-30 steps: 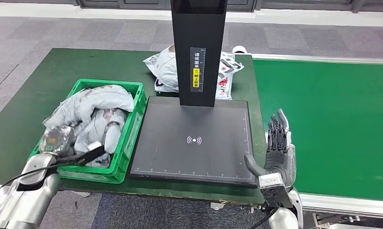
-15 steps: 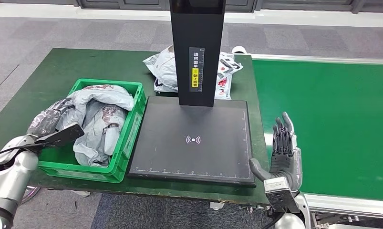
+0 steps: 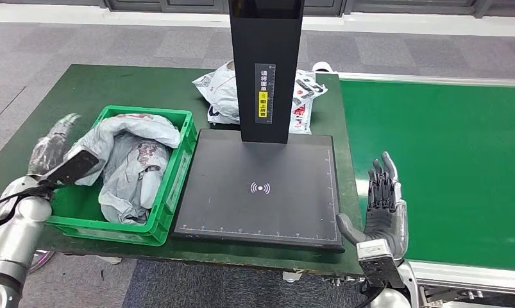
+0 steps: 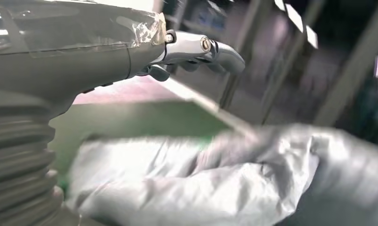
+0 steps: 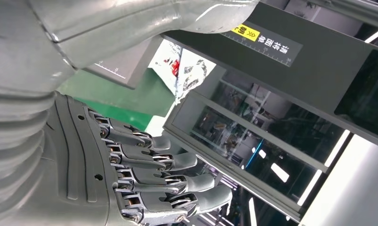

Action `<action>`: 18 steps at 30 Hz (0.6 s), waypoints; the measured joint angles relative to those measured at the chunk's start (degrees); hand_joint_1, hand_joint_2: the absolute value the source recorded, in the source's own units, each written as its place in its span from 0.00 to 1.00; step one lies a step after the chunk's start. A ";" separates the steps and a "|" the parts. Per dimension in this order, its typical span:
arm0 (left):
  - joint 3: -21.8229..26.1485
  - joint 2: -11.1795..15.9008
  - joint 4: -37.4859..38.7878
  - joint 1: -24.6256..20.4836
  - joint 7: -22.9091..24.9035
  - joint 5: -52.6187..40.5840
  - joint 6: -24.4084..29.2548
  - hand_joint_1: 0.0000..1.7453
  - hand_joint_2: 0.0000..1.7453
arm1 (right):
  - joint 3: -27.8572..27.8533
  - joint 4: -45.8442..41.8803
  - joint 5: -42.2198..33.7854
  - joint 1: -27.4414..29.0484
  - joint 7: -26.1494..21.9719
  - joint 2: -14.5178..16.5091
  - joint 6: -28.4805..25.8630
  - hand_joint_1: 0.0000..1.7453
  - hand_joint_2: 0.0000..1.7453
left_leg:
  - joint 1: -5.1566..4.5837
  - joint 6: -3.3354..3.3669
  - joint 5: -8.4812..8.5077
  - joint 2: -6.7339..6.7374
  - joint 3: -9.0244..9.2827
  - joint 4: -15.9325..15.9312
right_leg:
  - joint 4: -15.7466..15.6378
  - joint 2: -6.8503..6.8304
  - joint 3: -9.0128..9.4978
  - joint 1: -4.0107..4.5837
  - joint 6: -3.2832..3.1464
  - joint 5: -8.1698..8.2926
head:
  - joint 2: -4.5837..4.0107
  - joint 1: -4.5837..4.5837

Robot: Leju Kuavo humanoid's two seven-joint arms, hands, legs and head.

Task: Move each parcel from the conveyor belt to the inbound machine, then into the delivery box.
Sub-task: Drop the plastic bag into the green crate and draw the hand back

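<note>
Several grey parcels (image 3: pixel 131 160) lie heaped in the green delivery box (image 3: pixel 173 186) on the left of the table. My left hand (image 3: pixel 52 144) hovers over the box's left rim, fingers extended, holding nothing; in the left wrist view its fingers (image 4: pixel 201 47) reach out above a grey parcel (image 4: pixel 201 179). The black inbound machine plate (image 3: pixel 261 186) is bare. My right hand (image 3: pixel 383 202) stands upright and open off the plate's right front corner, beside the belt; its fingers (image 5: pixel 154 179) are spread with nothing in them. The green conveyor belt (image 3: pixel 447 160) carries no parcel.
The machine's black column (image 3: pixel 265 70) with a yellow label rises at the plate's far edge. White printed parcels (image 3: pixel 219 93) lie on the table behind it. The dark green table (image 3: pixel 81 90) has bare room beyond the box. Grey floor lies past the table.
My left hand has drawn out of the delivery box to the left and away from me, leaving the parcels inside. My right hand has shifted slightly right and toward me.
</note>
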 joint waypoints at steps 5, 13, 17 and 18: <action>2.65 -4.02 -5.09 -0.60 -4.50 16.12 1.90 0.00 0.00 | 0.00 0.10 -0.76 -0.93 0.81 0.44 -0.06 0.00 1.00 | -0.02 0.00 0.00 0.00 0.00 0.00 | 0.00 0.00 0.03 0.00 0.02 0.01 | 0.00 0.01; 2.53 -8.47 -7.85 -3.13 -7.34 44.52 -23.73 0.00 0.00 | 0.00 7.59 -7.73 -8.57 1.55 0.45 3.76 0.00 1.00 | -0.03 0.00 0.07 0.01 0.00 0.02 | 0.00 0.02 0.00 -0.01 0.01 0.13 | 0.00 0.01; 0.28 -10.23 -4.32 -7.11 -6.95 46.54 -26.70 0.00 0.00 | 0.00 12.72 -10.44 -12.57 1.74 0.45 5.17 0.00 1.00 | -0.02 0.00 0.16 -0.03 -0.01 0.02 | 0.00 -0.02 0.00 -0.01 0.00 0.19 | 0.00 0.00; -0.26 -10.72 -3.08 -8.24 -7.00 46.38 -26.52 0.00 0.00 | 0.00 13.84 -11.14 -13.37 1.59 0.45 5.39 0.00 1.00 | -0.02 0.00 0.17 -0.04 -0.01 0.02 | 0.00 -0.02 0.00 -0.01 0.00 0.20 | 0.00 0.01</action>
